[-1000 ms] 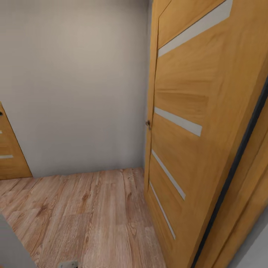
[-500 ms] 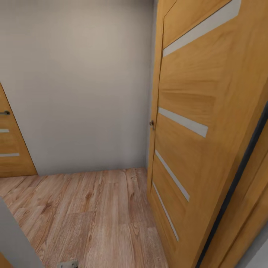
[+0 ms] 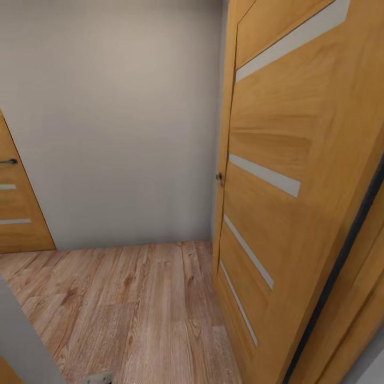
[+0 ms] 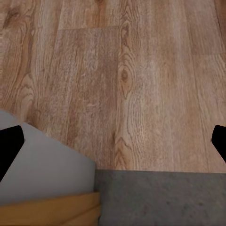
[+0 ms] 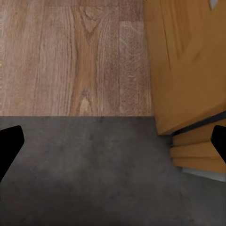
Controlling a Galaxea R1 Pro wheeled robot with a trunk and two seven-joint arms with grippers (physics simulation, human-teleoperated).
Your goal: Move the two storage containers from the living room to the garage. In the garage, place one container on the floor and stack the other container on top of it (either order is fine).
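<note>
- While straddling a threshold: wood-plank floor [image 3: 133, 298] ahead, dark grey concrete floor [image 5: 84, 174] underneath, with the seam between them running straight across both wrist views.
- Left fingers [image 4: 9, 149]: spread wide, tips at opposite edges of the left wrist view, nothing between. Hanging over the planks, close to a grey wall corner [image 4: 42, 165] and orange-wood trim [image 4: 52, 207].
- Right fingers [image 5: 9, 146]: equally wide and empty. Hanging over concrete, near the foot of the open door [image 5: 188, 66].
- Storage containers: whereabouts not to be told from these pictures; held by neither arm. Judged to be in transit through the doorway towards the plank-floored side, with stacking not yet done.
- Open door, head view: honey-coloured wood with pale inlaid strips and a small handle [image 3: 218, 177]. Leaf swung close on the right.
- Cream wall [image 3: 117, 117]: straight ahead and near, closing off forward travel.
- Second door [image 3: 16, 213]: same wood, at far left, with a dark lever [image 3: 8, 161].
- Risk, right side: clipping the door leaf or its handle with base or right arm, through turning too tightly in so narrow a passage.
- Risk, left side: scraping the grey corner with the left arm, through swinging wide to avoid the door.
- Risk, ahead: running into the cream wall, through driving on before turning.
- Obstructions: door leaf at right, wall corner at left, wall ahead. Open planks at centre and towards the left.
</note>
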